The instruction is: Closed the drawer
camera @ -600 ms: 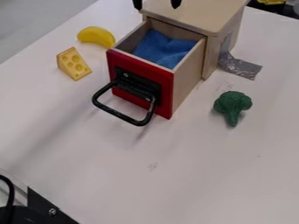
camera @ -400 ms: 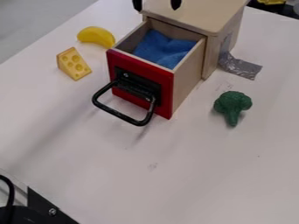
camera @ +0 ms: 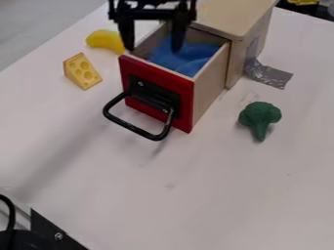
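Partly hidden, blue cloth [camera: 199, 51] in open drawer [camera: 184, 105], behind gripper [camera: 152, 49], fingers spread, lower in view than before.

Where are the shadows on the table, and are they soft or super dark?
All soft, in the camera view: a wide, faint band on the table slants down-left from the drawer handle, and a small shadow hugs the broccoli.

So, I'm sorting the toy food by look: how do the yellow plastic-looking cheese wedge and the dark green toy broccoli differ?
The cheese wedge is yellow with round spots and straight edges; the broccoli is plain green with a bumpy head and stem. In the view, the cheese is left of the red-fronted wooden drawer, the broccoli right. Both rest on the white table.
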`<action>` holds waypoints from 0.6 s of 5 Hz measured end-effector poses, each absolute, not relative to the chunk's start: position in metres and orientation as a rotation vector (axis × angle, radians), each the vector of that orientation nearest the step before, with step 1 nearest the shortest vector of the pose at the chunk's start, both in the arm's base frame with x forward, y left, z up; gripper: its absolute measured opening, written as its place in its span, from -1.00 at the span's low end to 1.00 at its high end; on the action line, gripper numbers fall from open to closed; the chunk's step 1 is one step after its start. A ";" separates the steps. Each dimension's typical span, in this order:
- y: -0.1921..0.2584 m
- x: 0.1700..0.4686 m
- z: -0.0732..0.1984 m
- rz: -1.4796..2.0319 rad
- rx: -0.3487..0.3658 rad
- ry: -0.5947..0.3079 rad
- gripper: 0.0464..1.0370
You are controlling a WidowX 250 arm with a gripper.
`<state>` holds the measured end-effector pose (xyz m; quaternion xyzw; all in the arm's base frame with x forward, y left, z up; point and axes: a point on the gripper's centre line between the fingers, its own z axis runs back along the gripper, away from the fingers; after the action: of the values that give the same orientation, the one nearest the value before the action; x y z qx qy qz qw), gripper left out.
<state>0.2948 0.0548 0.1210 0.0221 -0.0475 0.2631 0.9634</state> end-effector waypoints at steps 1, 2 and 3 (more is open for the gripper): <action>0.049 0.266 0.117 0.453 0.038 -0.113 0.92; 0.058 0.253 0.098 0.391 0.053 -0.111 0.92; 0.076 0.262 0.050 0.397 0.132 -0.082 0.92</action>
<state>0.2623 0.0762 0.0502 0.0656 -0.0406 0.1971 0.9773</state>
